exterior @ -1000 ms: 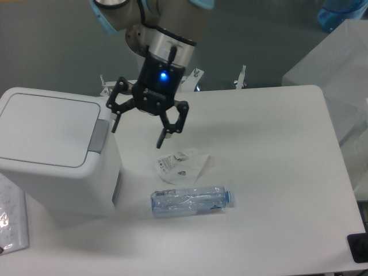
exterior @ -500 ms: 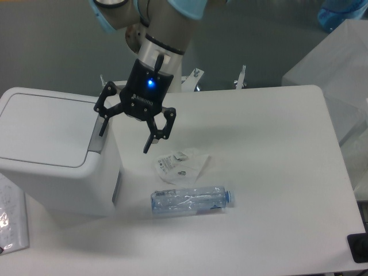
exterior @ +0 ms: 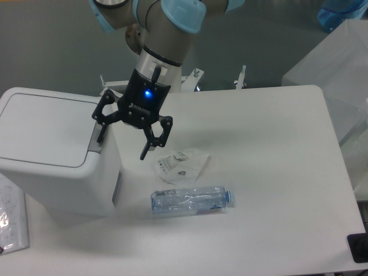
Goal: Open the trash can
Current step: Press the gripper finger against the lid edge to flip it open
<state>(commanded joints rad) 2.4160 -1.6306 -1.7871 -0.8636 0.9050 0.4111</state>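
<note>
The trash can (exterior: 54, 155) is a large white boxy bin at the table's left, its flat lid down. Its grey push-button (exterior: 96, 142) sits on the right edge of the top. My gripper (exterior: 122, 141) hangs open at the can's right side, pointing down. One finger (exterior: 100, 131) is right over the grey button, and whether it touches I cannot tell. The other finger (exterior: 147, 148) hangs over the table beside the can. Nothing is between the fingers.
A clear plastic bottle (exterior: 191, 200) lies on its side in front of the gripper. A crumpled clear wrapper (exterior: 179, 164) lies just behind it. A packet (exterior: 11, 221) sits at the far left edge. Metal clamps (exterior: 240, 77) stand at the table's back edge.
The gripper has moved left and slightly down, from over the table toward the can, so its left finger now stands over the grey button. Its jaws stay open.
</note>
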